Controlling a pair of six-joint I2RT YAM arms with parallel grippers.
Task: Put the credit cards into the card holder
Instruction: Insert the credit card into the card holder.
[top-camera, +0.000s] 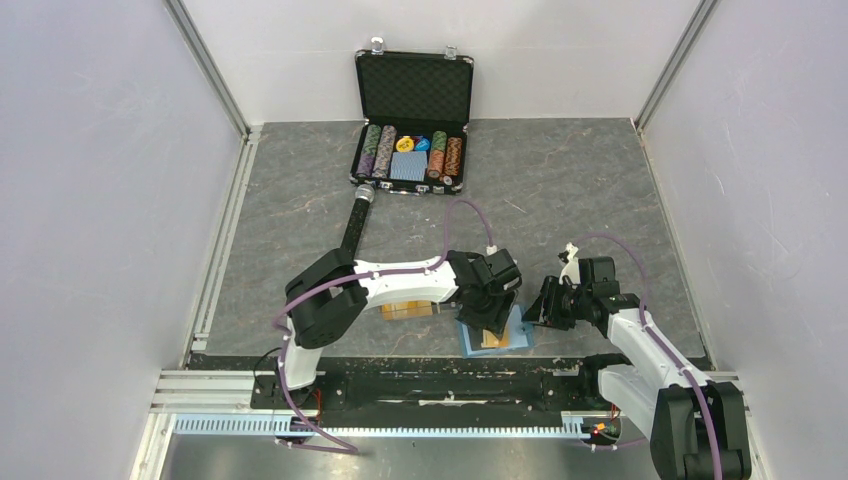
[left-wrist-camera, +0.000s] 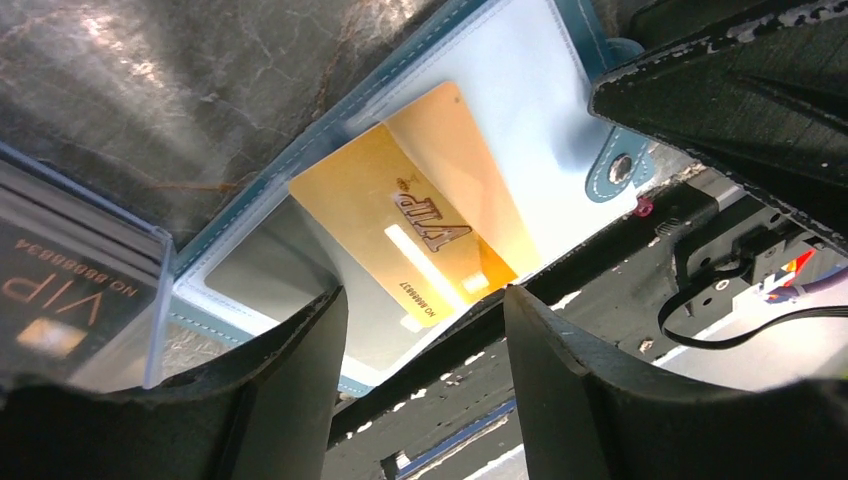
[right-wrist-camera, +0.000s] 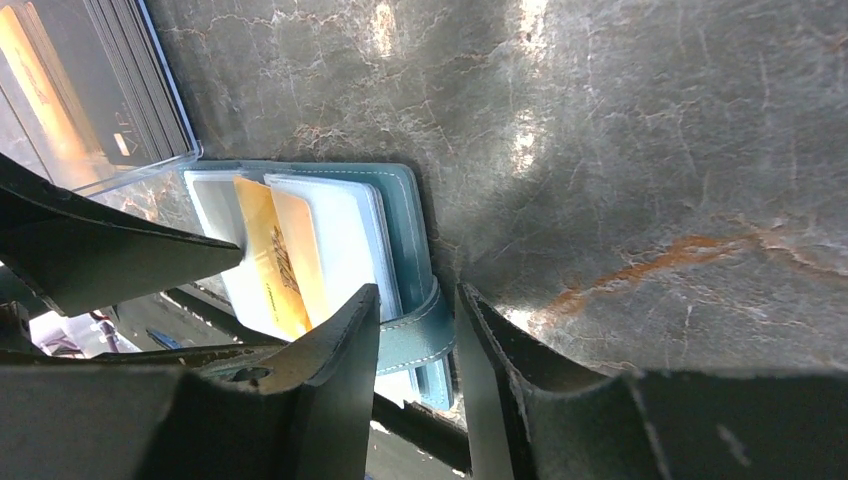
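Directly beneath the left claw (left-wrist-camera: 422, 300), the wallet (right-wrist-camera: 405, 210) is found lying open on the table (top-camera: 560, 190), with its clear plastic sleeves turned upward. A gold card (left-wrist-camera: 420, 225) marked VIP is seen lying aslant across those sleeves. It sits below the gap between the left claw's fingers (left-wrist-camera: 290, 380) and is not touched by them. A second gold card (left-wrist-camera: 470, 140) is seen partly covered by the first, on the side away from the claw. Whether either card is seated inside a sleeve or only resting on top cannot be told. The left claw is released: its jaws are held well apart and nothing is gripped between them.

To the left of the left claw, a clear box (left-wrist-camera: 80, 270) with VIP lettering showing through it is noted just beside the wallet's edge. Contact between the two cannot be confirmed.

The right claw (right-wrist-camera: 420, 295) is positioned at the wallet's opposite side, near the left claw. Its jaws are set narrowly apart, and the wallet's strap (right-wrist-camera: 415, 340) is seen within the gap between them. Whether the strap is actually pinched cannot be told. The strap's snap end (left-wrist-camera: 620, 170) is seen from the left wrist camera, lying just under the right claw's body.

Well beyond both claws, at the far edge of the table, an open black case (top-camera: 412, 100) is recorded. Its lid is raised upright and rows of poker chips (top-camera: 385, 150) are held inside.
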